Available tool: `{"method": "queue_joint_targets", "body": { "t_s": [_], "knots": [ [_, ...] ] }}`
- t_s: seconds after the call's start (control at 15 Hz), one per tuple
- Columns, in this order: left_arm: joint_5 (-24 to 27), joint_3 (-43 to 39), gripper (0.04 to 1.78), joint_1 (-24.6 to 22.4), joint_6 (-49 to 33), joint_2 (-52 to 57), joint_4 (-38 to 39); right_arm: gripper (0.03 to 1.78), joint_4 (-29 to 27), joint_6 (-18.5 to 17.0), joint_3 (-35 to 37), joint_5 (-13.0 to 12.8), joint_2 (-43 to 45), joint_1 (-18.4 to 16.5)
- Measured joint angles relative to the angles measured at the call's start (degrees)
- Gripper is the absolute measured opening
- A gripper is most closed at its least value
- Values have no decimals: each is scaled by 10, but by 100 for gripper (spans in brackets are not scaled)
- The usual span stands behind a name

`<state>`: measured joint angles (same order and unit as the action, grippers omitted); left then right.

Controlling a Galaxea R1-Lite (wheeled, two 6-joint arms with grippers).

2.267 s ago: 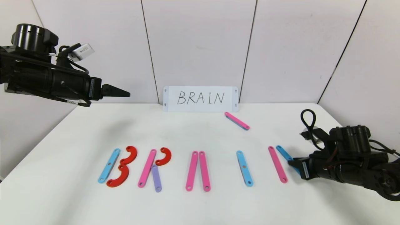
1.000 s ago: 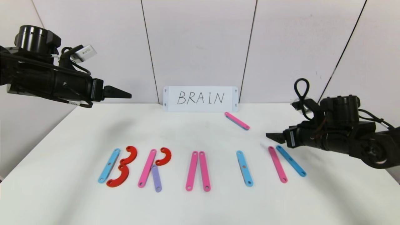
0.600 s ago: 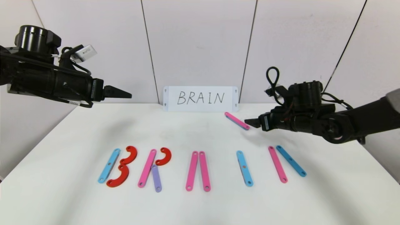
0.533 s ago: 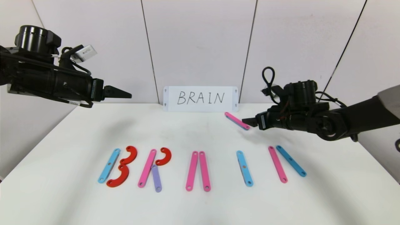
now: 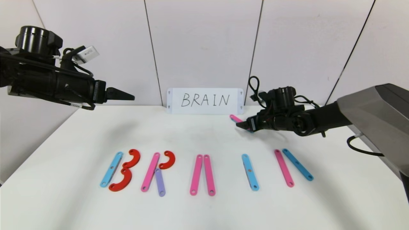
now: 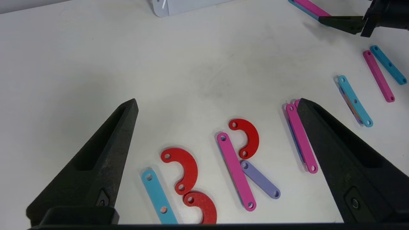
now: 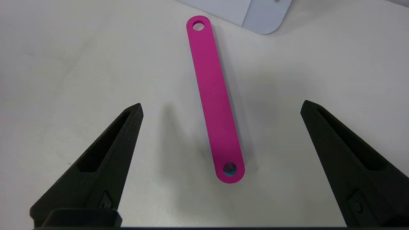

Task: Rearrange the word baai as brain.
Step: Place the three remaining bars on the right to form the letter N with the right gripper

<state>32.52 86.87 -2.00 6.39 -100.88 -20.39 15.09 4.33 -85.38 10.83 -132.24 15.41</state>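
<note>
- The right pincer [image 5: 242, 125] hangs spread wide at the far side of the table [image 5: 204, 210], over a loose pink bar [image 7: 214, 99] lying just near the white card [image 5: 205, 101]; it grasps nothing.
- The left pincer [image 5: 129, 95] waits high at the far left, also released and empty.
- The letters [image 5: 204, 171] lie in a row near the front: blue-red B, pink-red-purple R, two pink bars, a blue bar, then pink and blue bars.

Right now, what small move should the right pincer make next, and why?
Probably lower the right pincer and close on the pink bar. Its open jaws already straddle that bar near the card, and the N lacks its third stroke.
</note>
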Motion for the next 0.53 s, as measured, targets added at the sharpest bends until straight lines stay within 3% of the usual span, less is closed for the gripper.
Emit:
{"method": "queue_joint_targets", "body": {
  "t_s": [0.2,0.4,0.53],
  "knots": [
    [0,0,174,0,0,-1,0,173,-6,5,-32,-24,-29,8],
    [0,0,174,0,0,-2,0,171,-21,5,-44,-26,-43,11],
    [0,0,174,0,0,-2,0,158,-21,5,-45,-26,-47,13]
  ]
}}
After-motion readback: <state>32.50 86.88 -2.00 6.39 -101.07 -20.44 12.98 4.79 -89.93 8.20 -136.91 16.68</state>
